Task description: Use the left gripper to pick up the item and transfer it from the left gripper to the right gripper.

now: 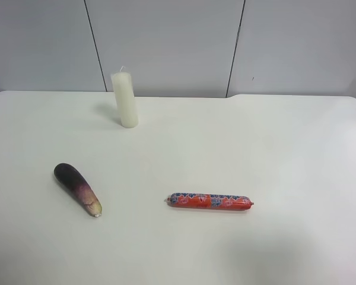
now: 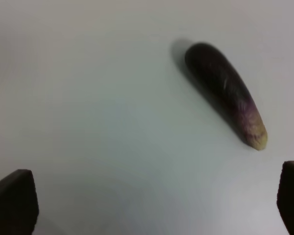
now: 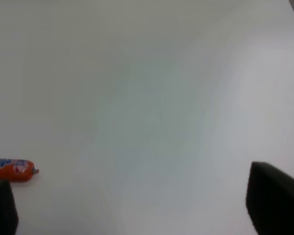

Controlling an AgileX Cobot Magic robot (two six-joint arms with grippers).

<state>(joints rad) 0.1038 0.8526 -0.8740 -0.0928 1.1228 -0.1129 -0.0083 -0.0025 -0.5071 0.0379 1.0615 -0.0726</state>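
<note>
Your left gripper [image 2: 152, 208], jaws apart, hovers short of the eggplant [image 2: 225, 93], whose long axis slants across the jaw line; the right gripper [image 3: 137, 205], also apart, is nearer the sausage [image 3: 12, 170].

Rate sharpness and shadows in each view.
Exterior high view: sharp, even light; the candle casts a faint shadow toward the view's left. Left wrist view: soft focus, the eggplant slightly blurred, shadow hugging one side. Right wrist view: soft, mostly white table, the sausage end blurry at the edge.
</note>
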